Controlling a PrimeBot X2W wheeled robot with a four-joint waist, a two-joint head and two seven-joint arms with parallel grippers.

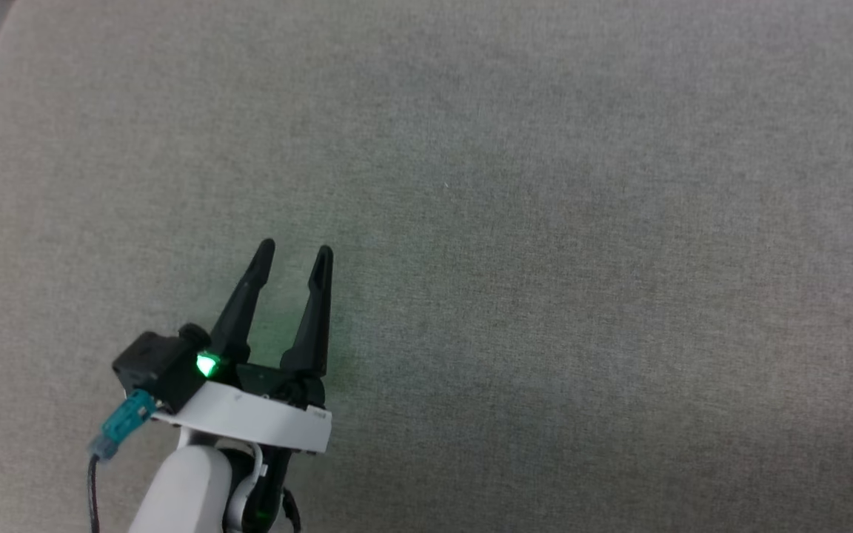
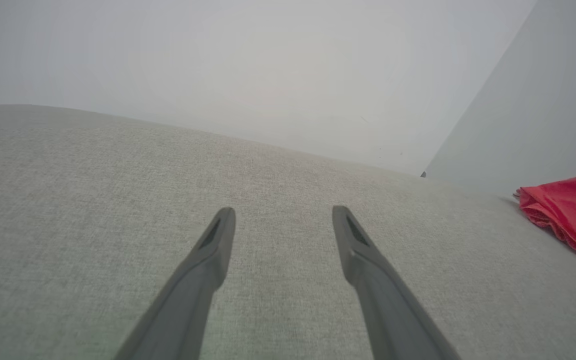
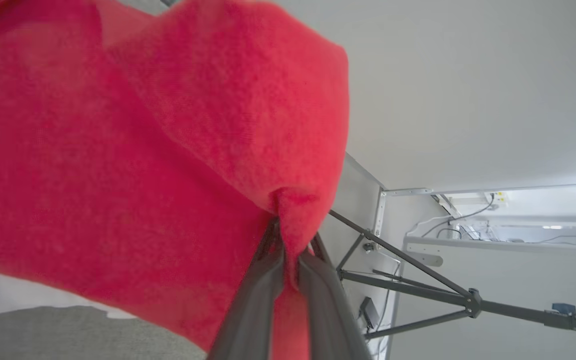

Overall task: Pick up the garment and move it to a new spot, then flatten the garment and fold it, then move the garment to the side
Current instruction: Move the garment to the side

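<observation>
Step in hand: pick-up and transfer. Right gripper [image 3: 292, 242] clenched on a pinch of the red garment [image 3: 143, 150], held above the grey fabric surface [image 1: 545, 222]. Left gripper [image 1: 297, 255] spread and empty, near left. Next move probably calls for carrying and setting down.

left gripper [image 1: 296, 249] low at left of head view, fingers [image 1: 238, 311] pointing up, leaning slightly right, spread wide, nothing between. white wrist collar [image 1: 249, 418] and pale forearm [image 1: 182, 488] beneath, green light [image 1: 206, 364] lit at finger base. right gripper [image 3: 293, 247] nearly closed, tips pinching fold of garment [image 3: 118, 150].
</observation>
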